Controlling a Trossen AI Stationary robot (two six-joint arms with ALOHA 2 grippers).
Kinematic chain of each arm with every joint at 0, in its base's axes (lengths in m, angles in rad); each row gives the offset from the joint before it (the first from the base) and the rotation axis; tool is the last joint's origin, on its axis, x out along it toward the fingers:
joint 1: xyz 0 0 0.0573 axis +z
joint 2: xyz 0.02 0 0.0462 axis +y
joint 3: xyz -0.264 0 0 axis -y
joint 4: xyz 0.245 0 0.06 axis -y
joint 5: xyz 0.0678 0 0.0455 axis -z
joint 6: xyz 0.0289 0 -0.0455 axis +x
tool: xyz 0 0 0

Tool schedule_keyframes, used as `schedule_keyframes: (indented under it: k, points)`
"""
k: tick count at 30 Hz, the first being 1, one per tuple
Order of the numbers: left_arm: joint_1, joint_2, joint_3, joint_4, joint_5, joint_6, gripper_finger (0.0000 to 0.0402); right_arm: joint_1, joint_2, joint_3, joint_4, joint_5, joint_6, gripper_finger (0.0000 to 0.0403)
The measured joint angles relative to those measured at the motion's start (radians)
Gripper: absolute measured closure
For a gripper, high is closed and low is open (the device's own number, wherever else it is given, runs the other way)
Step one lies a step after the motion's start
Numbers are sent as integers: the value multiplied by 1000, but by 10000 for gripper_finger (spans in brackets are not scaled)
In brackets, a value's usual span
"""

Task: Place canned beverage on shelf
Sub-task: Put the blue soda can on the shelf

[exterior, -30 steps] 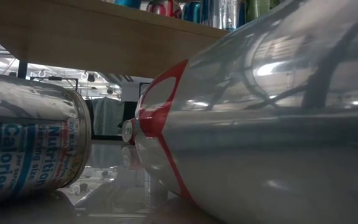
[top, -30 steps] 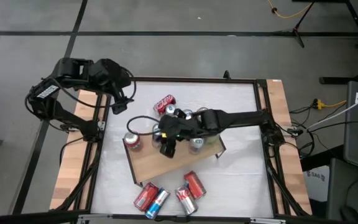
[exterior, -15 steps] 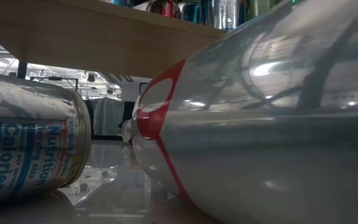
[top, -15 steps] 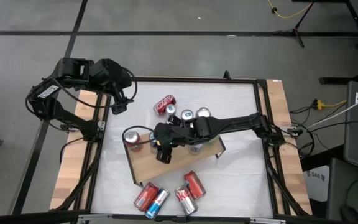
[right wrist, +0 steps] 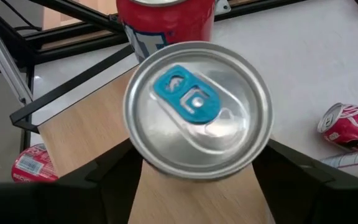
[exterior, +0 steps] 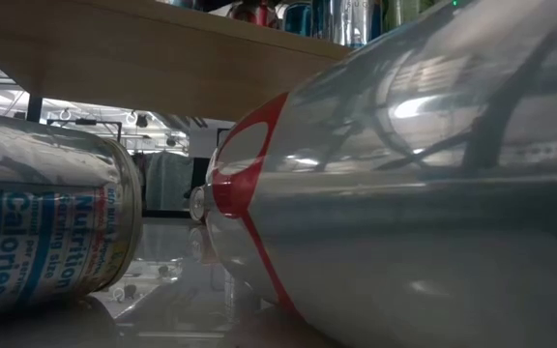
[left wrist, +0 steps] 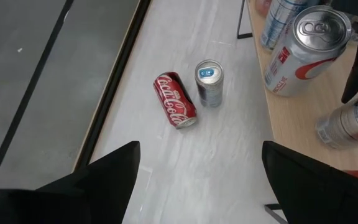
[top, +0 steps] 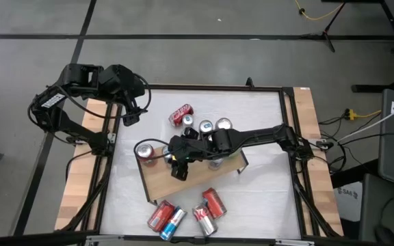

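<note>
Can at jaws: a silver can with a blue tab (right wrist: pixel 197 109) stands upright on the shelf (right wrist: pixel 86 134), directly between the right gripper's (top: pixel 176 162) two fingers. Judged as the can now being set down.
Right gripper state: fingers flank the can on both sides, spread about to its width; whether the pads press it or have let go, cannot tell.
Just beyond the jaws: a red can (right wrist: pixel 165 22) stands upright on the board, close behind the silver one.
Shelf stock: in the high view, several more cans (top: pixel 211 126) stand along the board's edge behind the right arm, and one (top: pixel 145 152) at the corner to the gripper's left-arm side.
Still to place: four cans (top: pixel 183 215) lie on the table (top: pixel 265 198) in front of the shelf; a red Coca-Cola can (left wrist: pixel 174 101) and a small silver can (left wrist: pixel 209 83) wait on the table beyond it.
Progress: judged well past the start, with roughly half the cans left.
Left gripper (left wrist: pixel 197 180): farthest off, held wide open and empty above the table corner, idle.
</note>
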Motion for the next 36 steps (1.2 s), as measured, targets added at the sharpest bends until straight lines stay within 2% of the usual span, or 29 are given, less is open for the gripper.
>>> schedule_keyframes:
  k: [7, 23, 32, 36]
  points:
    - [-4, 0, 0, 0, 20, -1, 74, 0, -1, -1, 0, -2, 3, 119]
    - [-24, 0, 0, 29, 301, -3, 74, 1, -79, -1, -2, -34, 3, 118]
    - [-195, 17, 1, 148, 311, -10, 74, 1, -190, 1, -87, -13, -27, 118]
    - [-288, 40, 1, 213, 304, -12, 74, 0, -234, 1, -142, 31, -29, 118]
